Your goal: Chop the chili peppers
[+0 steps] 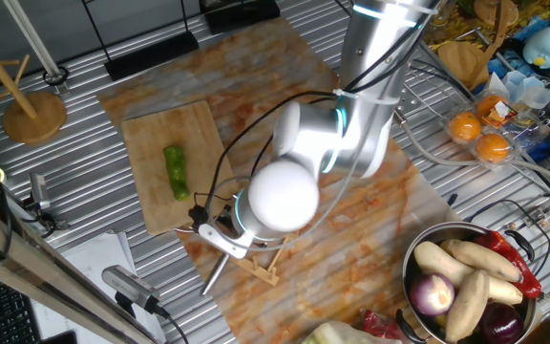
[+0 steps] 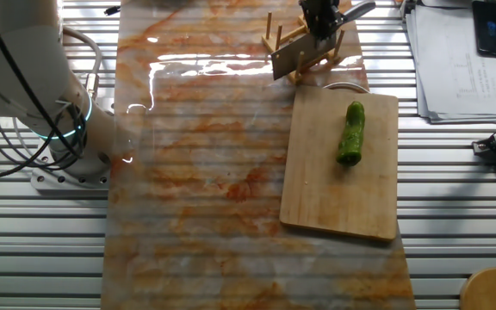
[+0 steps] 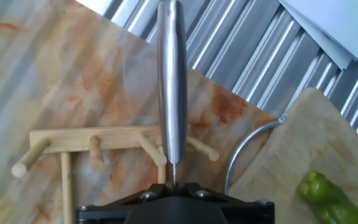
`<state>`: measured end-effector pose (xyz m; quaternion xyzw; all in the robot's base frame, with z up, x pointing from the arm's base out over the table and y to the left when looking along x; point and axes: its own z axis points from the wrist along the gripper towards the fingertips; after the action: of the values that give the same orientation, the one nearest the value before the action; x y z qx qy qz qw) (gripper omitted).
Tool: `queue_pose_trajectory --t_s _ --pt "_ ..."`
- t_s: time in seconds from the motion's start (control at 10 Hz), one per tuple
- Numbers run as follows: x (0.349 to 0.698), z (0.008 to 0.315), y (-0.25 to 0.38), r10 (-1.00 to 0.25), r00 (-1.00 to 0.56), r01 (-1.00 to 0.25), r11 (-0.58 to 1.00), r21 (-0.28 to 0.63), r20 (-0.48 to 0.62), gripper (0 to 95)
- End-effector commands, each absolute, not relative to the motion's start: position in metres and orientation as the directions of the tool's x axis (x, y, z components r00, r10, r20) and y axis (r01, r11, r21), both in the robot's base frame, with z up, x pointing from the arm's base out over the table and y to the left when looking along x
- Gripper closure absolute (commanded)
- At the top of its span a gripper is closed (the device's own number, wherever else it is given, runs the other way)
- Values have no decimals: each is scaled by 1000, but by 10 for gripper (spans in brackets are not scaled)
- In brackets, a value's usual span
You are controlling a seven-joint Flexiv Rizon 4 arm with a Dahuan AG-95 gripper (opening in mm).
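One whole green chili pepper is seen lying on the wooden cutting board, toward the end nearest the wooden rack, with bare board left around it on all sides. A knife is clasped by its blade, next to the steel handle, in the gripper jaws (blade hanging over the rack), apart from the pepper. The board sits on a stained mat on the ribbed bench.
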<state>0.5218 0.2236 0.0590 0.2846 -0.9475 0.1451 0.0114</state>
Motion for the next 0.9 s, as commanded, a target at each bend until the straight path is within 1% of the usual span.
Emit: queue_pose_trajectory --t_s 0.1,0.3,0.9 --pt "521 56 221 -547 -831 -552 791 -265 100 950" --pt "521 51 221 -555 -828 -557 793 -249 85 950" --pt "521 47 220 -583 -808 -585 774 -240 90 950"
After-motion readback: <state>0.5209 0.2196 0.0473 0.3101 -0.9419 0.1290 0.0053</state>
